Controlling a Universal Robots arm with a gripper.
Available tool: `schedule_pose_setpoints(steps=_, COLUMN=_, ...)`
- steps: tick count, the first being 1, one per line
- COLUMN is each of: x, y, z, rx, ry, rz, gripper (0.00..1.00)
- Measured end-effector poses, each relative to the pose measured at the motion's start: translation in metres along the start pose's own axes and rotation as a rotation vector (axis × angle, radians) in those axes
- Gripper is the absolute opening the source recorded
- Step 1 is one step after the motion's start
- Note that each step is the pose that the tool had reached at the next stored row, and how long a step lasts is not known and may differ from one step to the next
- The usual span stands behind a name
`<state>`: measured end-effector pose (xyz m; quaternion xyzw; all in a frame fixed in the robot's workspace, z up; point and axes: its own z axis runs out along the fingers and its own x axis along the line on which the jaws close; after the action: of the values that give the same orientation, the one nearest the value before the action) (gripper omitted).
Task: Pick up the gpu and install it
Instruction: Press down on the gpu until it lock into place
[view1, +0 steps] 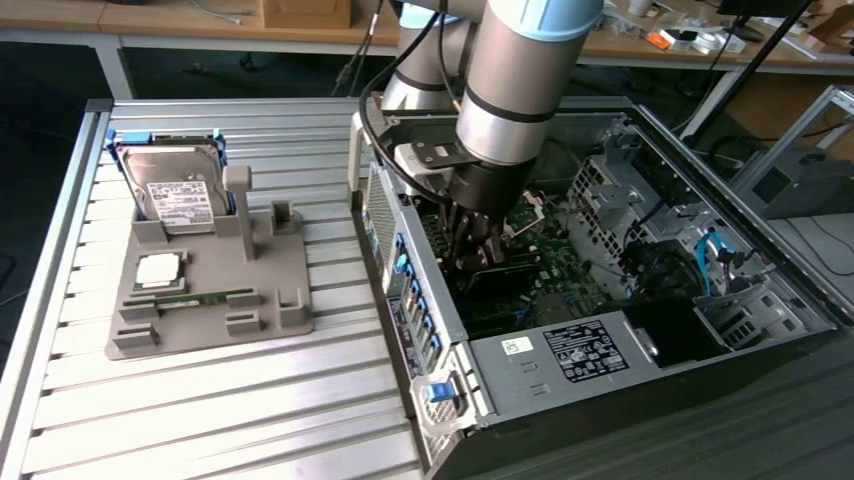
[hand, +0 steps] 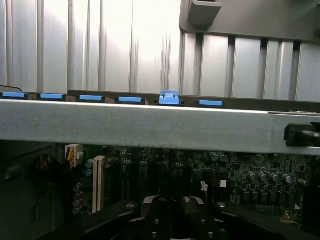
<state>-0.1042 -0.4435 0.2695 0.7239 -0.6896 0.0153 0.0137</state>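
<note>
We see our gripper (view1: 483, 245) sunk deep inside the open computer case (view1: 787, 290), its jaws nearly closed just over the motherboard (view1: 567, 265). A dark flat slab, which we take for the gpu (view1: 501, 278), sits directly under the fingertips, low against the board; whether the jaws clamp it or merely rest on it we cannot tell. In the wrist view the gripper (hand: 172, 207) hangs over the board with the white slot (hand: 98, 182) off to one side.

We judge the main risk to be misalignment: if the card's edge is off its slot, downward pressure could bend the card or strain the board. The arm's cable loop (view1: 387, 140) also runs close to the case wall and could snag.

On the case's near side a white label (view1: 582, 350) carries print too small to read. Farther off, on the grey fixture (view1: 200, 320), the hard drive (view1: 180, 195) wears a white label, likewise illegible, with a memory stick (view1: 200, 298) below it.
</note>
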Motion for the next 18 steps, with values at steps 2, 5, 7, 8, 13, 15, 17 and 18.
schedule_pose_setpoints(steps=2, x=0.0, y=0.0, z=0.0003, rx=0.0, ry=-0.0001, rz=0.0, gripper=0.11)
schedule_pose_setpoints(steps=5, x=0.0, y=0.0, z=0.0003, rx=0.0003, ry=-0.0005, rz=0.0, gripper=0.11)
schedule_pose_setpoints(steps=7, x=0.0, y=-0.0001, z=-0.003, rx=0.0019, ry=-0.0028, rz=0.0, gripper=0.11)
schedule_pose_setpoints(steps=8, x=0.0, y=0.0, z=-0.0072, rx=0.0009, ry=-0.0008, rz=0.0, gripper=0.11)
schedule_pose_setpoints(steps=13, x=0.001, y=-0.0002, z=-0.0224, rx=0.0005, ry=-0.0002, rz=0.0, gripper=0.11)
schedule_pose_setpoints(steps=15, x=0.001, y=-0.0022, z=-0.0248, rx=0.0006, ry=-0.0003, rz=0.0, gripper=0.11)
schedule_pose_setpoints(steps=17, x=0.001, y=-0.0061, z=-0.0259, rx=0.0, ry=-0.0004, rz=0.0, gripper=0.11)
schedule_pose_setpoints(steps=18, x=0.001, y=-0.009, z=-0.0261, rx=-0.001, ry=-0.0004, rz=0.0, gripper=0.11)
